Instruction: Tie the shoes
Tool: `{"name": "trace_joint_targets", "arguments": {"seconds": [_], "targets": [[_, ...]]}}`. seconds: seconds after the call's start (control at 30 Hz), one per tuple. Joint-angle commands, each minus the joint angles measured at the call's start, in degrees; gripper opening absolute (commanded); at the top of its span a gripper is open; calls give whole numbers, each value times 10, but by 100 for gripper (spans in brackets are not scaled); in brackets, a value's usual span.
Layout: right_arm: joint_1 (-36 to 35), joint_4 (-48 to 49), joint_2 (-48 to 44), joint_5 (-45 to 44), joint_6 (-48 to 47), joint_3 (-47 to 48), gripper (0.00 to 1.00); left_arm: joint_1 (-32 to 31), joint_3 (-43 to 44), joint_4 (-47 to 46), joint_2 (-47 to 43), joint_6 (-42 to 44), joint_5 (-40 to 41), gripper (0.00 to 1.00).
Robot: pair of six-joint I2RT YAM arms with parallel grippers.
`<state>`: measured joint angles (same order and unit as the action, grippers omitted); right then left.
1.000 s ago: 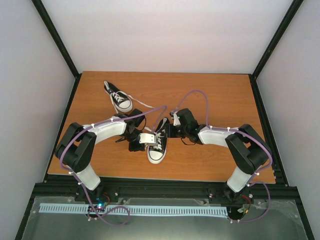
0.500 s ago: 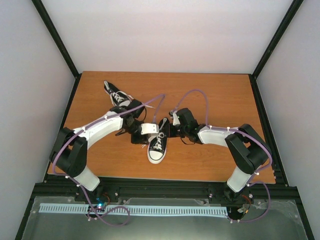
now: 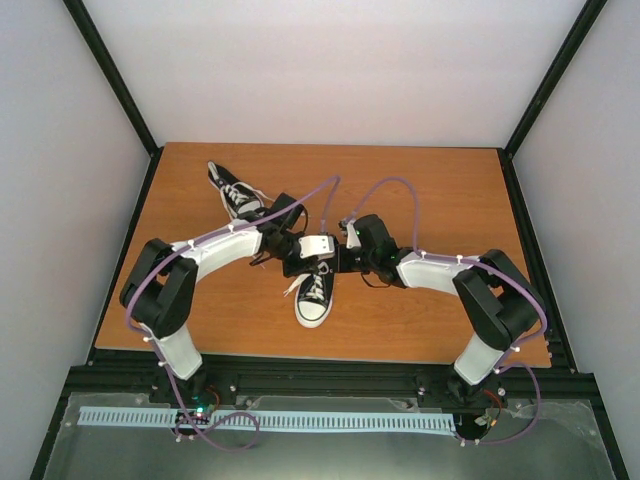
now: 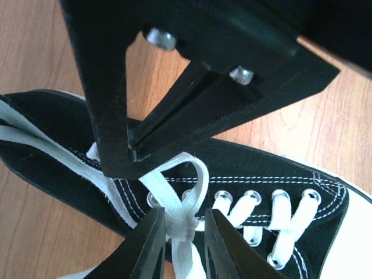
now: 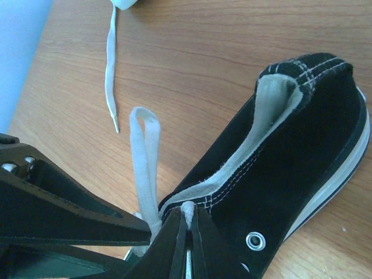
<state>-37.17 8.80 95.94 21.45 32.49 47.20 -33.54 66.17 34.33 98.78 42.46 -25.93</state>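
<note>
The near shoe point(image 3: 313, 297), black with a white toe cap, lies mid-table, toe towards the arms. My left gripper point(image 3: 317, 265) hangs over its laces. In the left wrist view my left gripper point(image 4: 184, 214) is open, its fingers straddling a crossing of the white lace point(image 4: 181, 224) above the eyelets, a small gap on one side. My right gripper point(image 3: 336, 262) is at the shoe's heel end, shut on the lace point(image 5: 187, 210); a lace loop point(image 5: 141, 157) stands beside it. It also shows in the left wrist view point(image 4: 135, 152). The far shoe point(image 3: 236, 193) lies at the back left.
A loose lace end point(image 5: 109, 64) from the far shoe trails across the wooden table point(image 3: 430, 190). Black frame posts and white walls enclose the table. Purple cables arch over both arms.
My left arm has swung from the shoe's left side to over its laces, close to the right gripper. The right arm and both shoes have stayed in place.
</note>
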Motion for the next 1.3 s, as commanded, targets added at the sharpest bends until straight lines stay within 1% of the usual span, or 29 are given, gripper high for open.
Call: {"name": "trace_joint_targets", "arguments": {"seconds": [0.0, 0.07, 0.17, 0.3, 0.43, 0.7, 0.87, 1.27], "targets": [[-3, 11, -20, -8, 4, 7, 3, -9, 15, -29, 9, -5, -21, 22], [-3, 9, -23, -8, 3, 6, 3, -9, 16, -31, 16, -5, -19, 21], [-3, 5, -36, -17, 3, 5, 3, -9, 16, -28, 28, -4, -4, 12], [-2, -10, -69, -40, -8, 5, 3, -9, 8, -7, 37, 14, 0, 8], [-1, -33, -83, -49, -22, 11, 3, -9, 7, 7, 40, 24, -2, 1], [13, -28, -106, -41, -12, -3, 3, -9, -8, 21, 42, 36, -1, 1], [17, -25, -102, -34, -5, -4, 3, -6, -8, 32, 55, 41, 19, 1], [40, -38, -125, -40, -8, -13, 3, 14, -19, 56, 54, 47, 4, 5]]}}
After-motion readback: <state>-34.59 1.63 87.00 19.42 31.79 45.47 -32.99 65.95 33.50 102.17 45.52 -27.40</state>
